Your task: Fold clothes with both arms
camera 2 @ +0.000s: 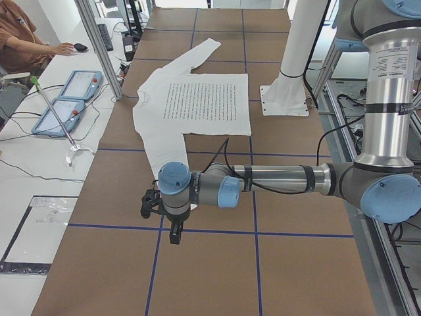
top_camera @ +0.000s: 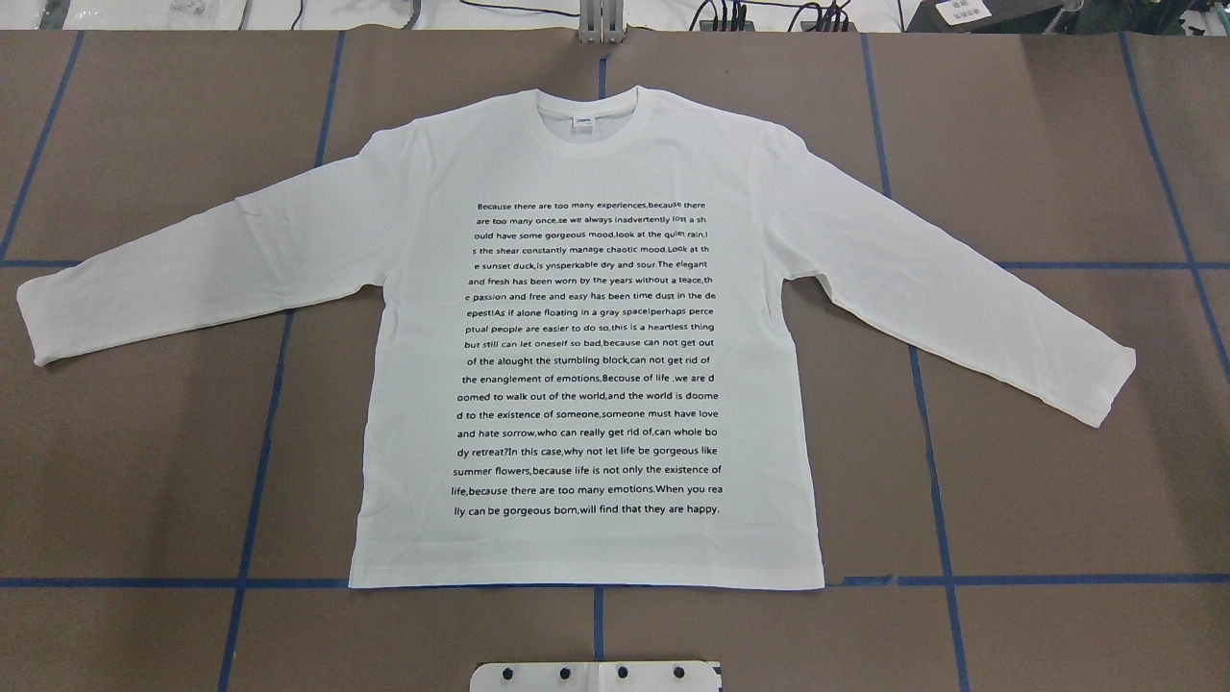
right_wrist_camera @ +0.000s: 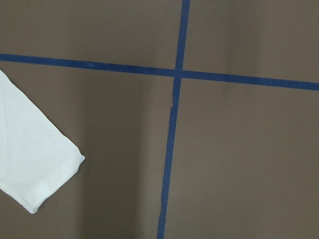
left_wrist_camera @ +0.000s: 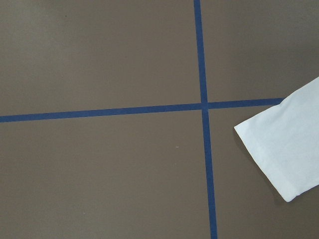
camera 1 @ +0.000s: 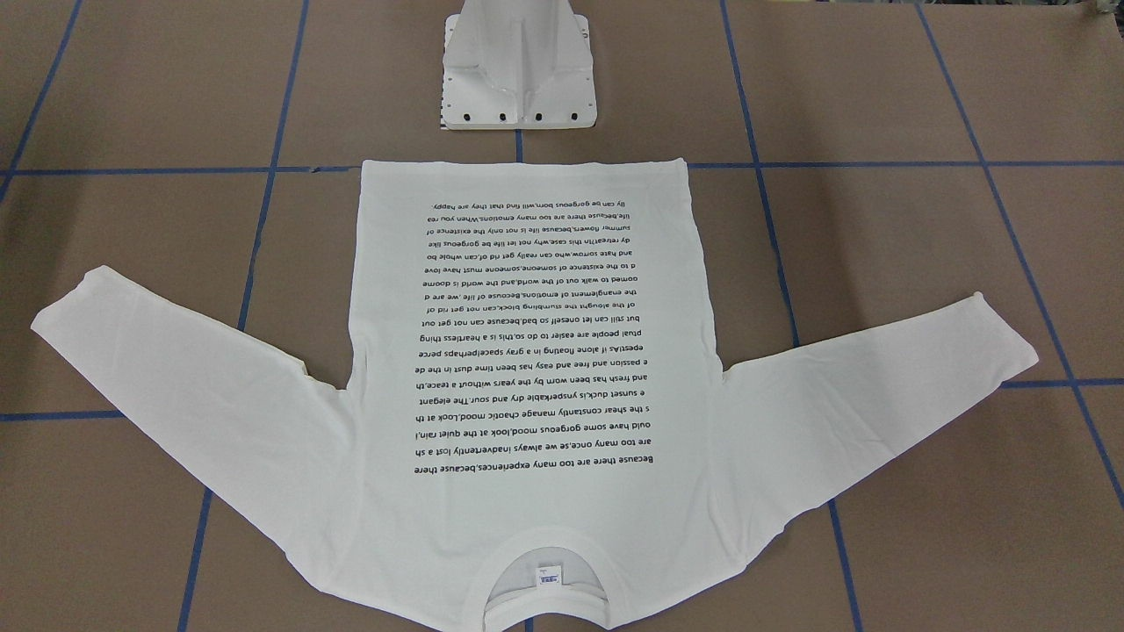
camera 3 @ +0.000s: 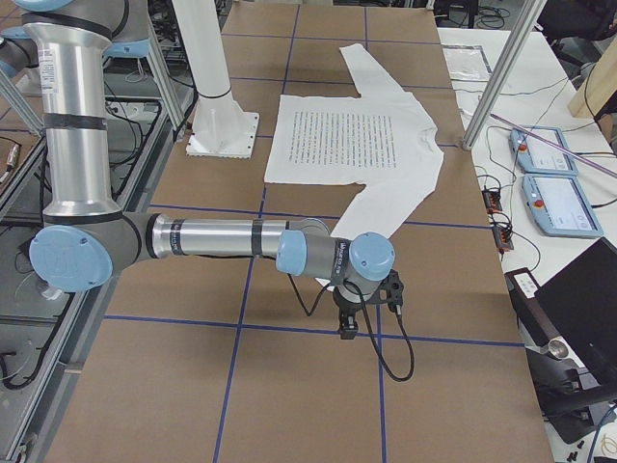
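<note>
The clothes are one white long-sleeved shirt lying flat and face up on the brown table, sleeves spread to both sides, collar at the far edge from the robot. Its black text block is fully exposed. My left arm reaches out beyond the left sleeve end, with the left gripper pointing down above bare table. The left wrist view shows that sleeve's cuff. My right arm mirrors it, with the right gripper past the other cuff. Whether either gripper is open or shut I cannot tell.
The white pedestal base stands just behind the shirt's hem. Blue tape lines grid the table. Along the far edge are two teach pendants and cables. A seated person is at a side desk.
</note>
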Robot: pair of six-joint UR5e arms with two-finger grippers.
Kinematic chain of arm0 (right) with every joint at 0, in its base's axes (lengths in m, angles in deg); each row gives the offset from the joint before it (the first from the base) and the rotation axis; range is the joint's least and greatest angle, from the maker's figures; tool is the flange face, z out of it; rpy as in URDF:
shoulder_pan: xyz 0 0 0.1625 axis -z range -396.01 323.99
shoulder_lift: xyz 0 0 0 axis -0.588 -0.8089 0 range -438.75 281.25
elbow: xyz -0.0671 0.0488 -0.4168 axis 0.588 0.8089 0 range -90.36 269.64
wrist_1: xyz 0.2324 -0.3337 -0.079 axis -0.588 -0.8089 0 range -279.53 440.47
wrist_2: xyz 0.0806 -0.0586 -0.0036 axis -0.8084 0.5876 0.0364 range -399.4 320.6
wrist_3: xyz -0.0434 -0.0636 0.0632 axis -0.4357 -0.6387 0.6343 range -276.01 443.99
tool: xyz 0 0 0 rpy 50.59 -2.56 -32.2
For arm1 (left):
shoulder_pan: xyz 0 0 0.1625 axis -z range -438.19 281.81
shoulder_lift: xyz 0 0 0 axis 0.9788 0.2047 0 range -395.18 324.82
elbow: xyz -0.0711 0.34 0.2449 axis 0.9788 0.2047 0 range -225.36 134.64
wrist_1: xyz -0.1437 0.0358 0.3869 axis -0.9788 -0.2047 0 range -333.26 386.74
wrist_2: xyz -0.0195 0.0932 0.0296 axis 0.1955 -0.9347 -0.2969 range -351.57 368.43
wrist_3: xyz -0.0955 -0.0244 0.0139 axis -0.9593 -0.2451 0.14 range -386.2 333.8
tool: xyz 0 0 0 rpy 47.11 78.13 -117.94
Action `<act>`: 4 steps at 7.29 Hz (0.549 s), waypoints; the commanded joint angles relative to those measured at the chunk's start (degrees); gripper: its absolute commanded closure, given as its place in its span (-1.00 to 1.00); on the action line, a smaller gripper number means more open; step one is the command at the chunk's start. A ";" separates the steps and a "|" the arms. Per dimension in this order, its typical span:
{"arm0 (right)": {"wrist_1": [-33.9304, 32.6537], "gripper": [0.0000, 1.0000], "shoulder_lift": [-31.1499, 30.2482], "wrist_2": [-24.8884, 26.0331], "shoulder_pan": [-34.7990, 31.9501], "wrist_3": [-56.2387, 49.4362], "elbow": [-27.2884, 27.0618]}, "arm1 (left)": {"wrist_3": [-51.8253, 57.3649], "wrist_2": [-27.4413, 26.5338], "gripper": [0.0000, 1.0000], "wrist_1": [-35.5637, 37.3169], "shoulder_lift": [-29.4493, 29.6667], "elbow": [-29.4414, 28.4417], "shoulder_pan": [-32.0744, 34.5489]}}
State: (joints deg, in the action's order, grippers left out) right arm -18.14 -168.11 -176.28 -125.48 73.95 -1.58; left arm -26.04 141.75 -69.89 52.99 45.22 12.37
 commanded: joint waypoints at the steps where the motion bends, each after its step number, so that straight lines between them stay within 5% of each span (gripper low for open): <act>1: 2.79 -1.00 -0.11 -0.05 0.00 0.54 -0.70 | 0.10 0.10 -1.00 -0.57 0.07 0.12 -0.03; 4: 4.56 -1.00 0.59 -0.22 0.09 0.55 0.16 | -0.25 0.45 -1.00 -11.08 0.95 -1.19 -0.12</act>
State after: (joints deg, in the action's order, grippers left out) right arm -14.99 -167.97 -176.46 -125.46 74.48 -2.09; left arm -26.29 142.00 -76.00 53.56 44.32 12.29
